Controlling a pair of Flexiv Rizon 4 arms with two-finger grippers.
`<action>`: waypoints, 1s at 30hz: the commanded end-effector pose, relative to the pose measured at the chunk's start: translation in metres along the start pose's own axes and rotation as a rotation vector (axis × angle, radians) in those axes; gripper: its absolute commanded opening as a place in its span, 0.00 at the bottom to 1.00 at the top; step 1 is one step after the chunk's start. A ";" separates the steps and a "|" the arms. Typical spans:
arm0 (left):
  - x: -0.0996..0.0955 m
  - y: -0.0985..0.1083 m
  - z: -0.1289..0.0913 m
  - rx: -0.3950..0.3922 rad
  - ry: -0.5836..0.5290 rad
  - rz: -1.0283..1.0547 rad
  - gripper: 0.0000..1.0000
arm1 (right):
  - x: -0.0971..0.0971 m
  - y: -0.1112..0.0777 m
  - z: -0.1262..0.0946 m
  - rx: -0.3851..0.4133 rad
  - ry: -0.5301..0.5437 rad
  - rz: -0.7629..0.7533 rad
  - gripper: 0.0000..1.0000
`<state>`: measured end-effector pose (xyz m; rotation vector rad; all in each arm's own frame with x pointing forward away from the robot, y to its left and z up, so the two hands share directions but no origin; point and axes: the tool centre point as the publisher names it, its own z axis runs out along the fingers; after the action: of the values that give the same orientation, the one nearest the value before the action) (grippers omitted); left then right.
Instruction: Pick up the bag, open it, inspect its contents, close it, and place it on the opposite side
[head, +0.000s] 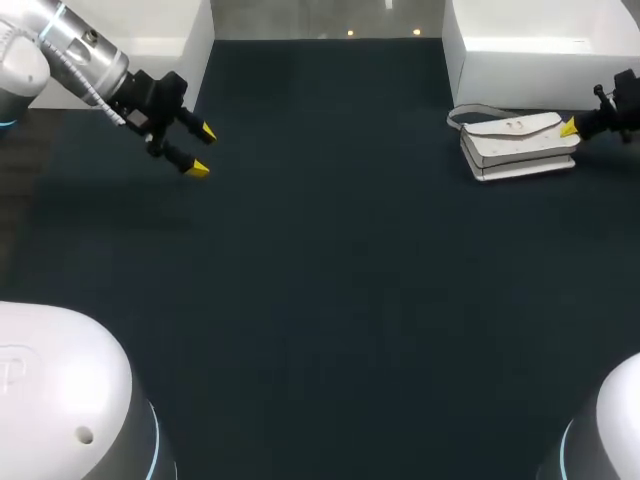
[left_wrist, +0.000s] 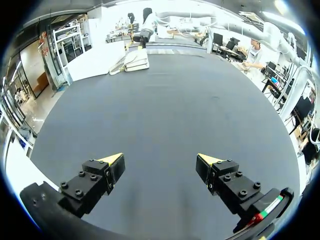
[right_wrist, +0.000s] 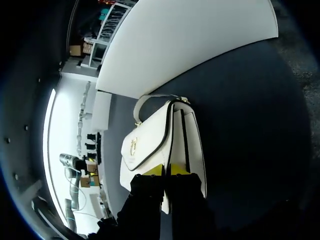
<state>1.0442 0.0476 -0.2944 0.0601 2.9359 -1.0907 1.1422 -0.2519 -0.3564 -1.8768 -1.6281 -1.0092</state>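
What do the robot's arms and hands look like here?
The left arm is glossy white with a ribbed silver wrist; the right arm shows a rounded white base. The left hand and right hand are black with wedge-shaped yellow tips.

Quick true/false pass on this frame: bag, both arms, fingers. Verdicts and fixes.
1. The bag lies on the table beside the white box. True.
2. The left gripper holds the bag. False: it is far from the bag, with its fingers open and empty.
3. The right gripper is at one end of the bag. True.
4. The bag's flap is thrown wide open. False: it lies down over the body.
5. The bag is black. False: it is white.
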 end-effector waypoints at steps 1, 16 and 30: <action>-0.001 0.001 0.001 0.004 0.001 0.001 1.00 | 0.012 -0.013 0.006 0.136 0.015 -0.009 0.00; -0.001 0.001 0.001 0.004 0.001 0.001 1.00 | 0.038 -0.048 0.024 0.189 -0.018 -0.031 0.00; -0.001 0.001 0.001 0.004 0.001 0.001 1.00 | 0.056 -0.071 0.027 0.008 0.052 0.013 0.00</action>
<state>1.0442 0.0475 -0.2944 0.0600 2.9358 -1.0910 1.1103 -0.1913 -0.3385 -1.7555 -1.6135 -0.9053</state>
